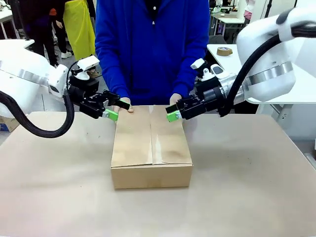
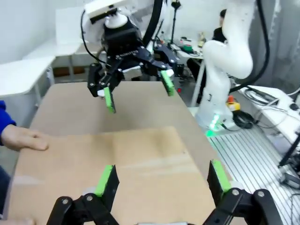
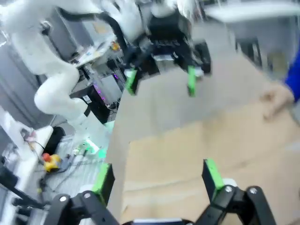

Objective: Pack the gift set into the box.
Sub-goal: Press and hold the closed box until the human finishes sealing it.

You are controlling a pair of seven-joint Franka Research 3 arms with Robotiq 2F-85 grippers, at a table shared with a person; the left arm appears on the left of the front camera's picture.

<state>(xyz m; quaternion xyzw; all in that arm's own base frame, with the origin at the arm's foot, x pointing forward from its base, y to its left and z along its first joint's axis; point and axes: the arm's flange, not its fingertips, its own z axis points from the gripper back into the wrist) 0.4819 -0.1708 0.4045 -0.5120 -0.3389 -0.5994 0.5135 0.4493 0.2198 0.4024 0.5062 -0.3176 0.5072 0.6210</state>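
Observation:
The box [image 1: 151, 143] is a plain brown carton in the middle of the table, its top flaps folded shut. The gift set is hidden. A person's hands [image 1: 126, 104] press on the far edge of the flaps. My left gripper [image 1: 114, 107] hovers open just above the box's far left corner, and my right gripper [image 1: 175, 109] hovers open above the far right corner. In the left wrist view my left gripper [image 2: 161, 176] spreads over the box top [image 2: 117, 159], facing the right gripper [image 2: 138, 91]. In the right wrist view my right gripper [image 3: 157, 176] is open over the box [image 3: 201, 154].
The table [image 1: 247, 197] is covered in brown paper. The person in a blue top [image 1: 153, 44] stands at the far side. A roll of tape [image 1: 224, 51] lies on a white table at the back right.

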